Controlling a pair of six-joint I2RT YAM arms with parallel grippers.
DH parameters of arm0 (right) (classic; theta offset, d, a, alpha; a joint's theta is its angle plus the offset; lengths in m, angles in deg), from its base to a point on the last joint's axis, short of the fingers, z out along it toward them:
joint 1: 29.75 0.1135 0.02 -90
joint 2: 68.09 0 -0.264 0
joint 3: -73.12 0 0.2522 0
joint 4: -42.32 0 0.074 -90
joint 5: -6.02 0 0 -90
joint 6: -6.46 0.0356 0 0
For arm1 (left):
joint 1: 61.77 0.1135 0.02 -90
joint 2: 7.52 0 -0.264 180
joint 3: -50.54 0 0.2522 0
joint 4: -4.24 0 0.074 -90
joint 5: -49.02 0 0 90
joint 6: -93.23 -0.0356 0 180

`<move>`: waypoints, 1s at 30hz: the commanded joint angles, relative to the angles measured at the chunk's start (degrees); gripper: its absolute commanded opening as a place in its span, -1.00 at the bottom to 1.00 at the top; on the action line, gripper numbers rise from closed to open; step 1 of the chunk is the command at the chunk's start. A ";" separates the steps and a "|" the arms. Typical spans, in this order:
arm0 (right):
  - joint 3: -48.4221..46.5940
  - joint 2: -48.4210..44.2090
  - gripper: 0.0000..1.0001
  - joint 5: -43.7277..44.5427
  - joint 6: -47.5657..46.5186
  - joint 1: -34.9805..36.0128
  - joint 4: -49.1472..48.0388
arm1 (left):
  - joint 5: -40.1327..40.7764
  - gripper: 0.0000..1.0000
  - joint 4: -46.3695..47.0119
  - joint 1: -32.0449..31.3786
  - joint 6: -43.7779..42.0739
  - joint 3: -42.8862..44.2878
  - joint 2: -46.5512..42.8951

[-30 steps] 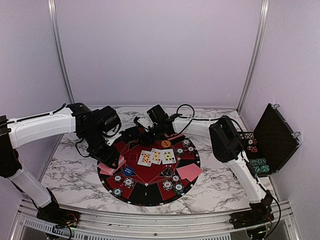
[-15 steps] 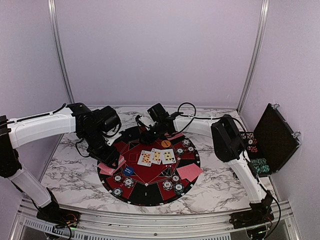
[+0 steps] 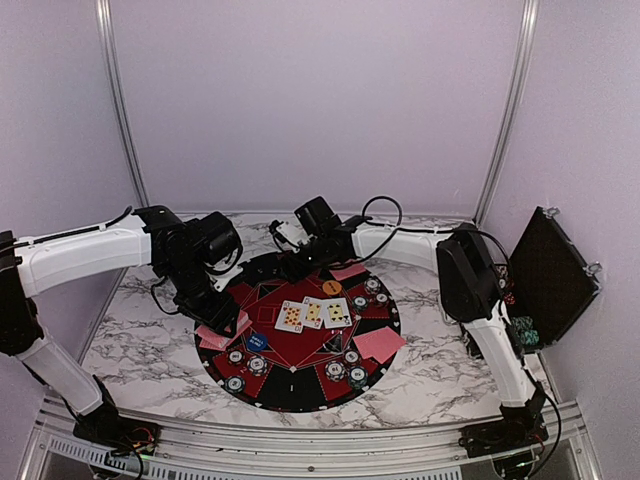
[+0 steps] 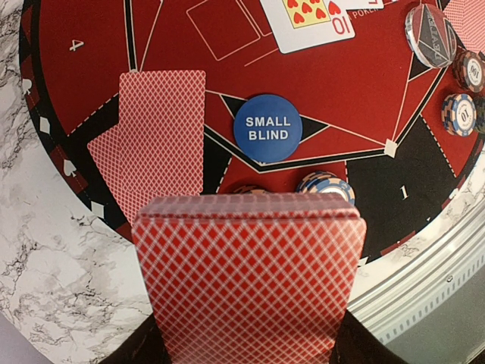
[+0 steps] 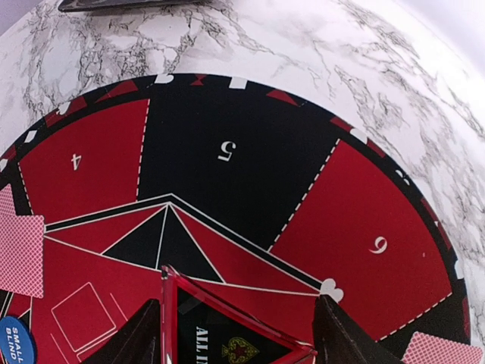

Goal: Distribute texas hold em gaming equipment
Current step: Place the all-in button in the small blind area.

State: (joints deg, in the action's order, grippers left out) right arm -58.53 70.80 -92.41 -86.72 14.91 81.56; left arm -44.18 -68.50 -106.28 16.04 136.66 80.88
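right arm's elbow has swung right toward the black case (image 3: 550, 275), so the chips stored there are now mostly hidden behind the forearm, with only a few green ones (image 3: 522, 332) showing below it; the left arm has not shifted. in the left wrist view the left gripper (image 4: 246, 341) is cut off to two dark shapes at the bottom edge, clenched on a deck of red-backed cards (image 4: 246, 273) that fills the gap between them and covers part of two striped chips (image 4: 324, 184). it hangs over the near-left rim of the round mat (image 3: 295, 392). just beyond the deck lie two overlapping face-down cards (image 4: 155, 144), and right of them the blue small blind disc (image 4: 267, 129). the right gripper (image 5: 239, 337) sits over the far-left part of the mat, its jaws grasping a red-rimmed triangular marker (image 5: 227, 318) – the lettering runs out of frame, and whether it touches the mat i cannot tell.
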 commanded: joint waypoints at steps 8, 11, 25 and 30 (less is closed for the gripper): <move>10.69 -11.12 0.26 3.33 2.69 3.97 -2.57 | -0.40 0.05 -0.34 0.40 -0.12 0.33 -0.88; 14.92 -13.63 0.25 3.91 4.18 5.22 -3.55 | -0.40 0.05 -0.35 0.39 -0.16 0.39 -0.80; 31.20 -22.46 0.25 5.14 11.59 11.37 -8.52 | -0.58 0.05 -0.34 0.41 -0.09 0.28 -1.12; 34.29 -23.44 0.26 5.88 12.71 13.36 -8.63 | -0.74 0.05 -0.26 0.43 -0.07 0.16 -1.16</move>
State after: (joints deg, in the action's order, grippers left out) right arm -25.76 50.32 -87.66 -76.33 26.74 75.18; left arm -44.20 -68.50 -106.21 16.04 136.66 80.88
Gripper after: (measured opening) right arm 0.630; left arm 0.670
